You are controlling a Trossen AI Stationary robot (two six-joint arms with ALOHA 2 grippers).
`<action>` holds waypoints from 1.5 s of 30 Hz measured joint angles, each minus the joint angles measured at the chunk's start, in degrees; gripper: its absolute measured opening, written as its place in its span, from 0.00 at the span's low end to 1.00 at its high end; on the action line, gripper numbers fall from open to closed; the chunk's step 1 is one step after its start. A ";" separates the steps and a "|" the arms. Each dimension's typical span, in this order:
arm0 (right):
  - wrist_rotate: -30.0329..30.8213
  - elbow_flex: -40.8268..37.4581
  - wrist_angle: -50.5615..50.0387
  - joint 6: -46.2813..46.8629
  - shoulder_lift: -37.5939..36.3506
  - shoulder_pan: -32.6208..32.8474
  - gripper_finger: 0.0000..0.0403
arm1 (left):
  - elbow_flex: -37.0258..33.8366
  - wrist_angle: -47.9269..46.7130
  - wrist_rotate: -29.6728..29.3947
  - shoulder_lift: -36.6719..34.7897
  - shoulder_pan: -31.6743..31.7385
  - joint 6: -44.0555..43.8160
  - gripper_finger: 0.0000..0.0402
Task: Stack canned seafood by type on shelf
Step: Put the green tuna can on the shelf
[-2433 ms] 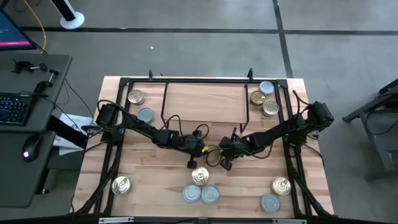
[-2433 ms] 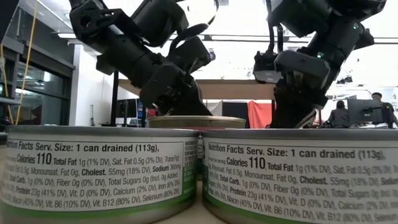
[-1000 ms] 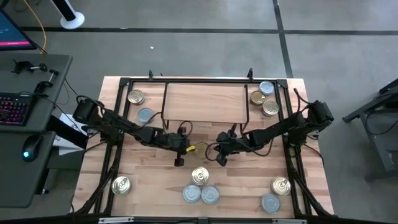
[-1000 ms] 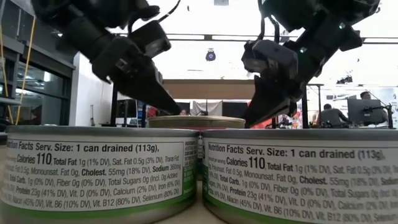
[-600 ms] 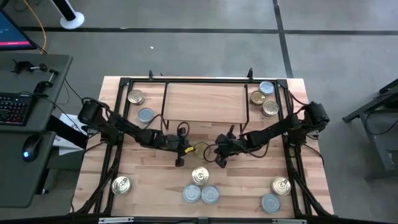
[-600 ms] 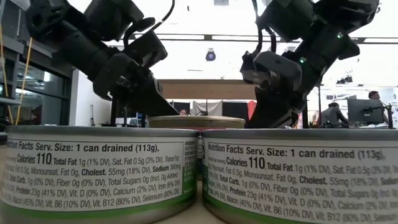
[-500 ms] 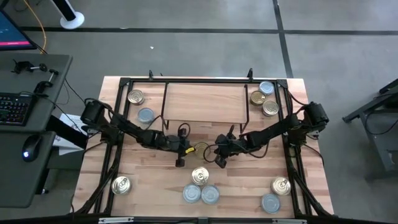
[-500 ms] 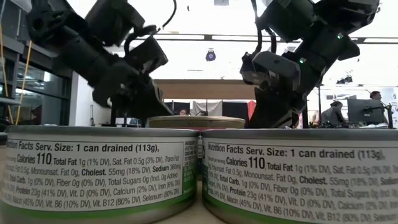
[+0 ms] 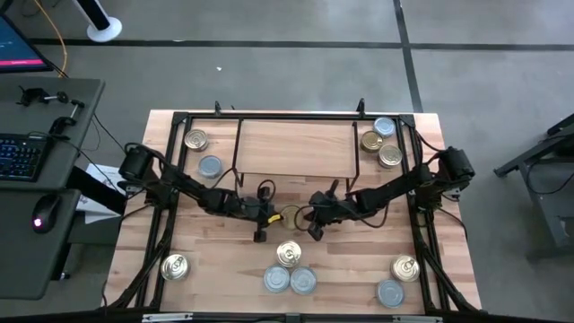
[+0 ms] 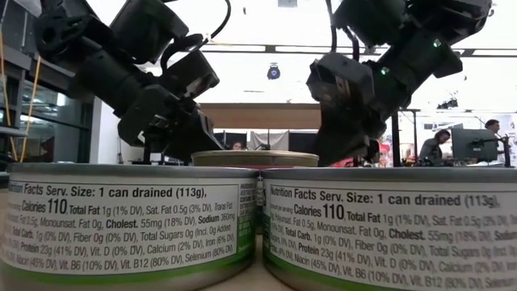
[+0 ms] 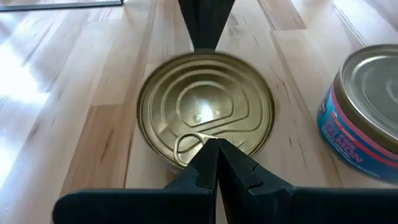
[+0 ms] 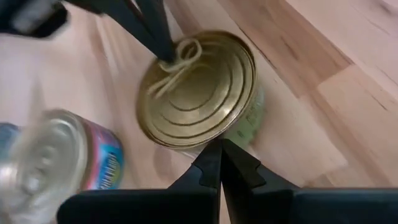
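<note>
Gold tin (image 9: 289,253) with pull tab sits on the wooden counter (image 9: 224,269), just behind 3 tins (image 9: 290,280) near the front edge, in front of the shelf (image 9: 296,148), which carries nothing. Left gripper (image 9: 259,235) and right gripper (image 9: 315,230) flank it from either side, both low, neither holding anything. Wrist views show each gripper's fingers pressed together, tips pointed at the gold lid (image 11: 205,118); the left tips sit over the tab end.

Change: 2.4 s back the grippers hung closer together, just above the gold tin. By 1 s ago the left arm had swung out and back. Since then both have edged in again, the right gripper sliding toward the tin over the last half second.

Reading: repositioning, not a grasp. With fingers together nothing can be lifted; they would need to part first. Stacking not begun.

Other tins untouched throughout: gold (image 9: 195,139) and silver (image 9: 210,165) far left, 3 far right (image 9: 380,140), 1 near left (image 9: 175,266), 2 near right (image 9: 397,279)
</note>
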 joint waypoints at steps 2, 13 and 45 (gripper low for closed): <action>-0.16 0.00 1.37 0.14 -0.17 0.28 0.00 | -0.07 -0.51 -0.08 0.00 -0.02 -0.28 0.00; -1.43 0.19 9.22 -0.79 -0.43 0.54 0.00 | -0.05 -3.52 -1.80 0.09 -1.14 -2.16 0.00; -1.46 28.82 -34.96 -17.86 5.21 -4.56 0.00 | -0.17 -15.61 -11.73 -16.34 -3.49 -6.78 0.00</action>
